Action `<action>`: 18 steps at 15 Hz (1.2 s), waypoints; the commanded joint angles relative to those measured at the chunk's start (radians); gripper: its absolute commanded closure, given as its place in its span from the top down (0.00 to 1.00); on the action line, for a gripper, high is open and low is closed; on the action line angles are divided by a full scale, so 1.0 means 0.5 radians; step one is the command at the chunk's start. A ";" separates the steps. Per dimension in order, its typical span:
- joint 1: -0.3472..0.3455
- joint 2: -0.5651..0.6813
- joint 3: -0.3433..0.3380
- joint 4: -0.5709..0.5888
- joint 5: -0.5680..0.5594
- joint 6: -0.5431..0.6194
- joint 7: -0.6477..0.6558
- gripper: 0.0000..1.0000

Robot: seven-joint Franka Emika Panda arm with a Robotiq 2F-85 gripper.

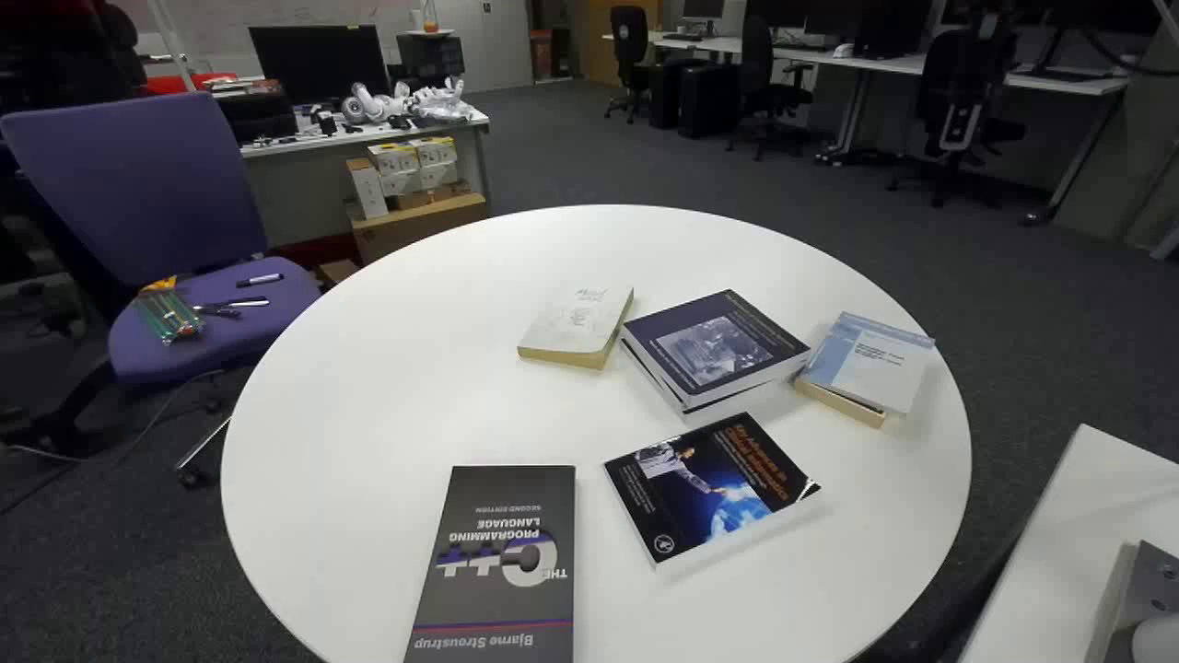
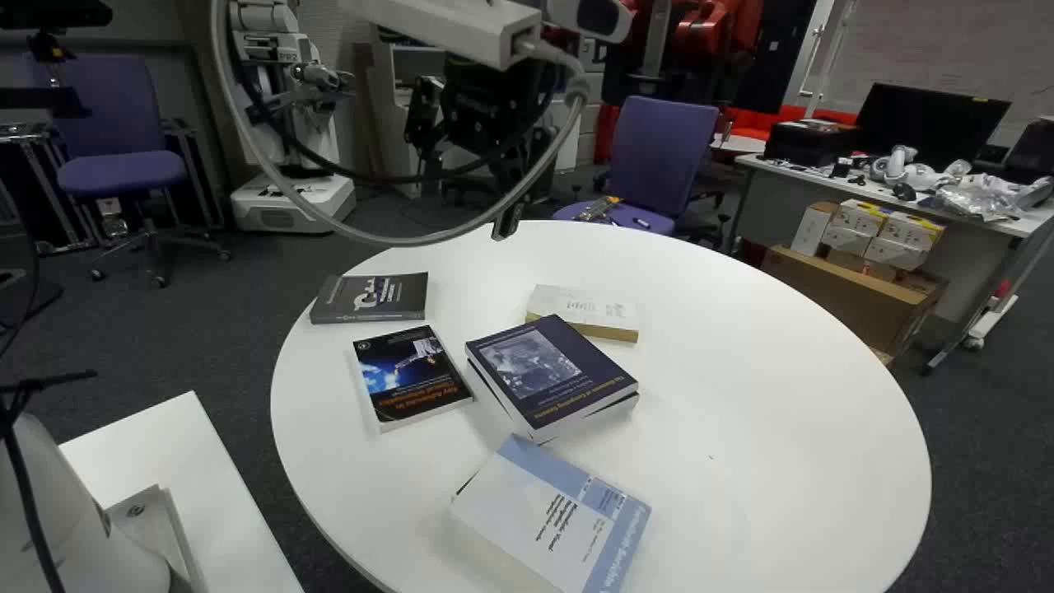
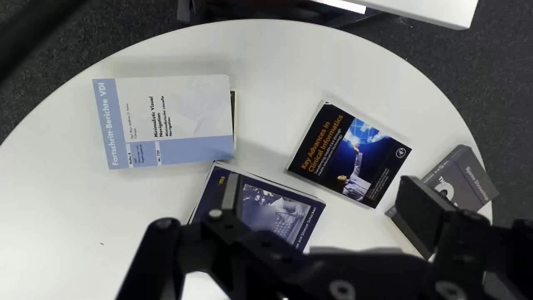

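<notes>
The hand point(image 3: 327, 193) hangs above the round white desk point(image 3: 270, 46) with its fingers point(image 3: 418, 206) spread wide and nothing gripped between them. In the wrist view the black paperback point(image 3: 350, 157) lies on the desk, framed between the two tips and somewhat farther up that view, its long axis slanting across the line from one finger to the other. One finger overlaps the navy book point(image 3: 277, 208) there; the other overlaps the dark grey book point(image 3: 470, 179). How far below the tips the paperback sits is hard to judge from this angle. It lies flat and face up, a slim softcover with orange title lettering, a pale-clad figure reaching upward and a bright blue globe on its cover.
</notes>
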 commanded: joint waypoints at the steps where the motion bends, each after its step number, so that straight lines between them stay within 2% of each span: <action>1: -0.062 0.010 0.053 0.004 0.021 -0.003 -0.020 1.00; 3: -0.049 0.105 0.078 0.026 0.071 0.134 0.065 1.00; 10: -0.061 0.617 0.213 0.180 0.378 0.749 0.600 1.00; 14: -0.101 0.933 0.264 0.431 0.569 0.795 0.779 1.00; 15: -0.114 1.006 0.271 0.529 0.604 0.740 0.803 1.00; 16: -0.132 1.071 0.281 0.604 0.755 0.752 0.757 1.00; 17: -0.156 1.124 0.292 0.693 0.801 0.607 0.799 1.00; 18: -0.144 1.007 0.313 0.485 0.685 0.772 0.760 1.00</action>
